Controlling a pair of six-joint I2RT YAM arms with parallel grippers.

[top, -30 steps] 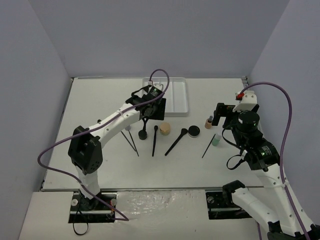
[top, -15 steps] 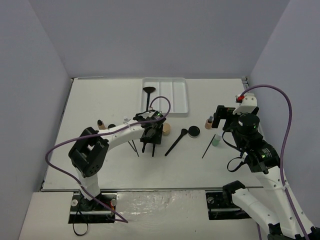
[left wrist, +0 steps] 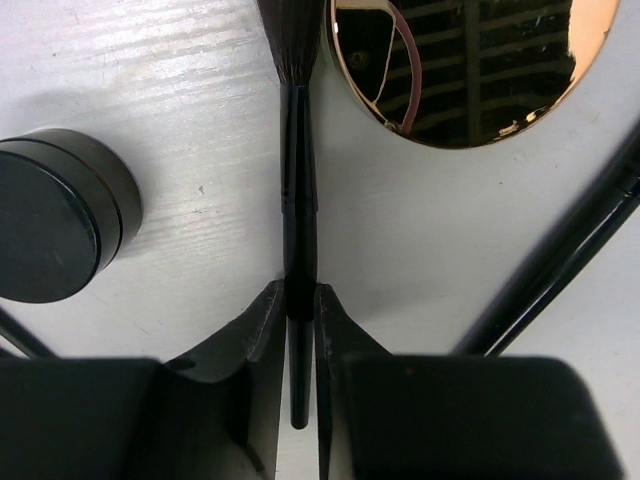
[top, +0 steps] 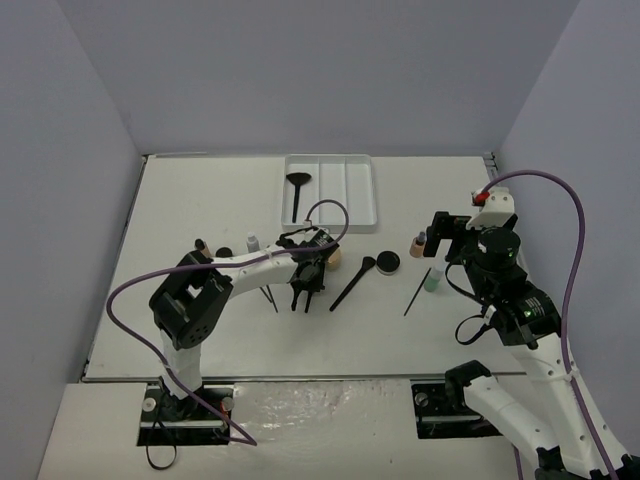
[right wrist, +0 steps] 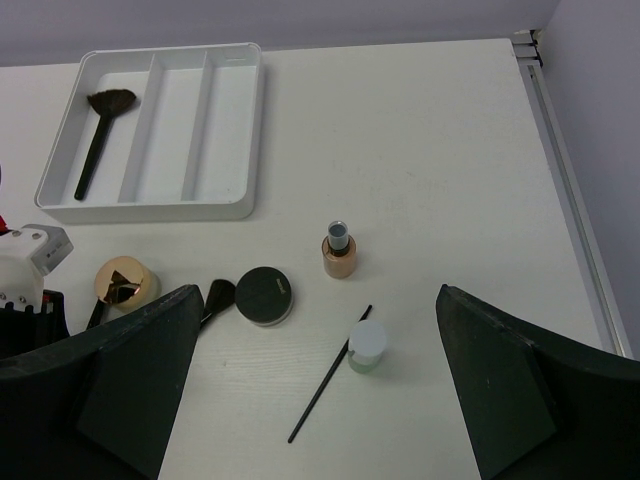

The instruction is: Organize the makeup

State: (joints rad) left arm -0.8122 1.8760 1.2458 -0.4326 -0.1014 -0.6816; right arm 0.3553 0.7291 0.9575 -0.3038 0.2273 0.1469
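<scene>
My left gripper (top: 307,287) (left wrist: 298,296) is down at the table, jaws shut on the handle of a thin black brush (left wrist: 298,180) lying next to the gold-tan jar (left wrist: 460,60) (top: 334,254). A round black compact (left wrist: 50,215) sits just left of it. Another black brush (top: 297,190) lies in the left compartment of the white tray (top: 352,215). My right gripper (top: 441,236) (right wrist: 330,400) is wide open and empty, hovering above a tan bottle (right wrist: 340,255), a pale green bottle (right wrist: 366,345), a thin brush (right wrist: 330,375) and a black compact (right wrist: 264,295).
A longer black brush (top: 352,283) lies between the jar and the compact (top: 387,263). A tan bottle (top: 200,245), a small black compact (top: 224,253) and a white bottle (top: 251,242) are just behind my left forearm, and two thin brushes are in front of it. Walls enclose the table.
My left gripper left a black brush in the tray's left compartment, came back toward the near side, dropped to the table and closed on the brush by the jar. The right arm barely moved.
</scene>
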